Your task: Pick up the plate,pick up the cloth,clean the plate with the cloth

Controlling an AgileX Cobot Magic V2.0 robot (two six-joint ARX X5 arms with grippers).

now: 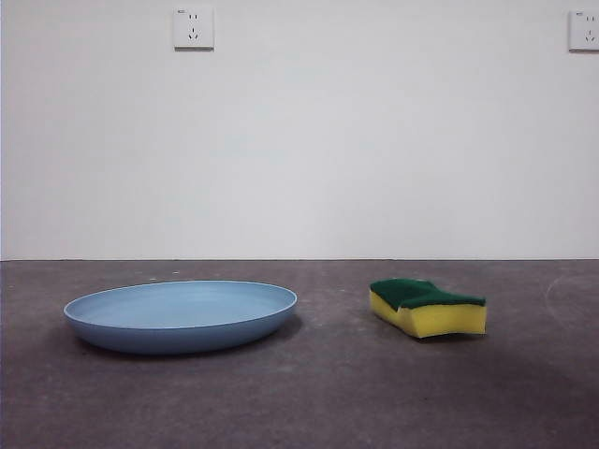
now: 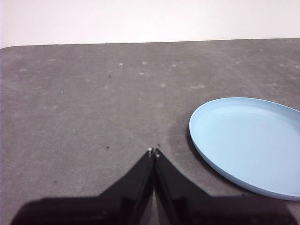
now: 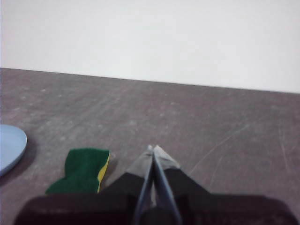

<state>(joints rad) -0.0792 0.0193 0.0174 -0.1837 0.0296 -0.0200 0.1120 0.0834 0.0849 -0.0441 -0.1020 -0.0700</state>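
The light-blue plate (image 1: 180, 315) lies flat on the dark grey table (image 1: 328, 393), left of centre in the front view. To its right lies the cloth (image 1: 428, 306), a wavy yellow sponge with its green scouring layer facing up. My left gripper (image 2: 153, 152) is shut and holds nothing; the plate (image 2: 251, 140) lies a short way off to its side. My right gripper (image 3: 153, 148) is also shut and holds nothing, with the cloth (image 3: 83, 170) close beside it and the plate's rim (image 3: 11, 146) farther off. Neither arm shows in the front view.
A white wall stands behind the table, with two sockets (image 1: 193, 28) high up. The table's far edge (image 2: 140, 43) meets the wall.
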